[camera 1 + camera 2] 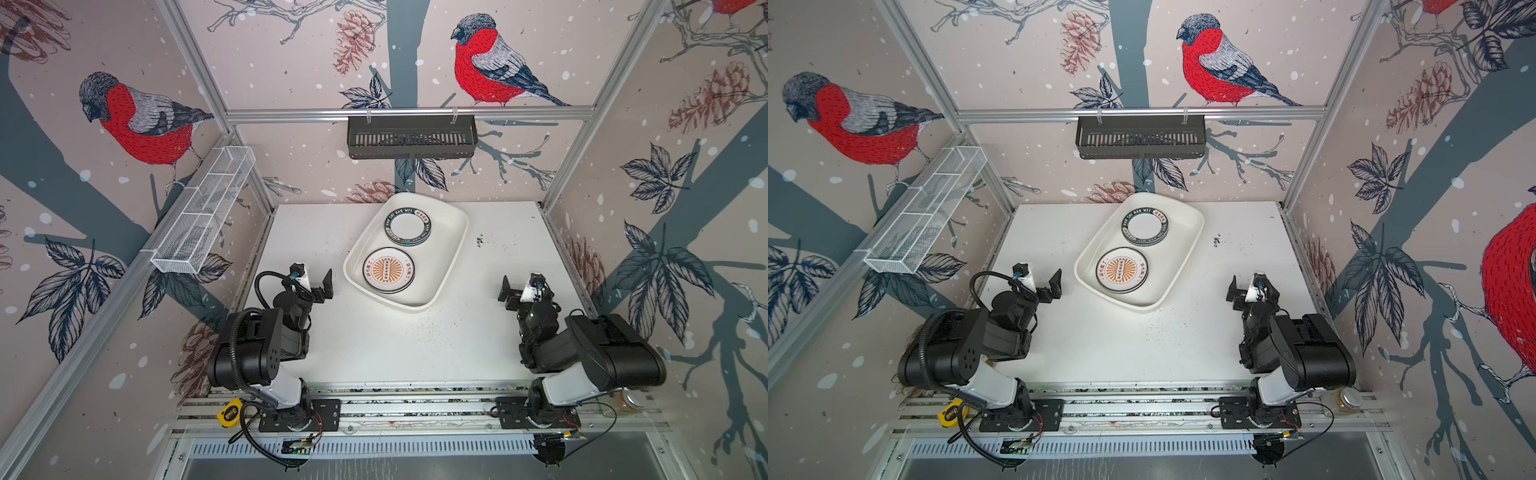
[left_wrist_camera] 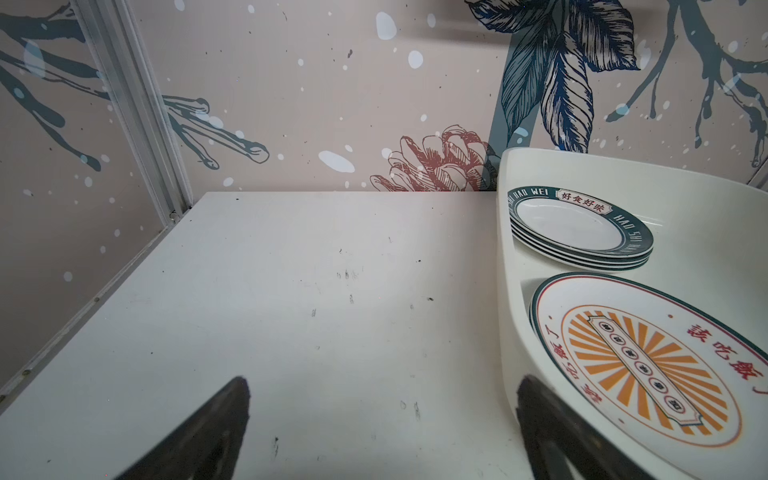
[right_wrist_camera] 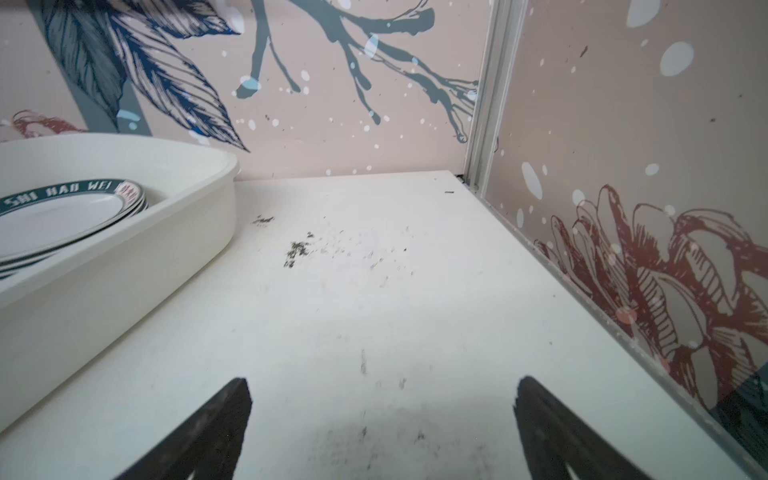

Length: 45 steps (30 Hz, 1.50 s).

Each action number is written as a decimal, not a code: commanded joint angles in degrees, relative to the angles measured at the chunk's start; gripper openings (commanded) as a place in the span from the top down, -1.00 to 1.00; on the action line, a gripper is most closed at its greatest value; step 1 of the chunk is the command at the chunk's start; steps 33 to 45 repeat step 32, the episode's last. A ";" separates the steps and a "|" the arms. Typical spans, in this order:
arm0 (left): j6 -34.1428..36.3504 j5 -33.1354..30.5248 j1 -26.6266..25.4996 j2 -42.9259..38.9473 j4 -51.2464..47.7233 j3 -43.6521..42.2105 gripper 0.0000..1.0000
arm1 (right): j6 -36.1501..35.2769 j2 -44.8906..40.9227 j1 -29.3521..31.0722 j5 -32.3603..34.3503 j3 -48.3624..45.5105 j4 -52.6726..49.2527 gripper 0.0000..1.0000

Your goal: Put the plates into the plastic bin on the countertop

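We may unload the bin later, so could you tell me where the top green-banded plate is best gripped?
Probably the green-banded plate's raised rim on the side facing the bin's bare floor, approached from the right gripper's side: it lies flat atop a stack, with bin walls close elsewhere.

Black slatted metal basket (image 1: 411, 137) hangs off the silver rail (image 1: 291, 114) on the back wall. A long white wire-mesh basket (image 1: 203, 212) with dividers hangs on the left side rail. Down front there's a yellow tape measure (image 1: 230, 413) at the left, and at the right a small glass jar (image 1: 629, 401) that's kinda blurry. The pink bullfinch wallpaper (image 1: 486, 62) is everywhere.
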 commanded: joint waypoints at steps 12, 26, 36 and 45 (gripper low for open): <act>0.34 -0.20 -0.20 -0.30 1.13 0.28 -0.98 | 2.70 -0.82 -1.69 6.61 9.86 -8.28 -0.99; 0.53 -0.53 -0.38 -0.31 0.57 0.55 -0.98 | 2.73 -0.86 -1.59 6.75 9.90 -8.41 -0.99; 0.75 0.12 -0.54 -0.33 1.41 0.08 -0.98 | 2.70 -0.89 -1.57 6.73 9.97 -8.40 -0.99; 0.75 0.12 -0.54 -0.33 1.41 0.08 -0.98 | 2.70 -0.89 -1.57 6.73 9.97 -8.40 -0.99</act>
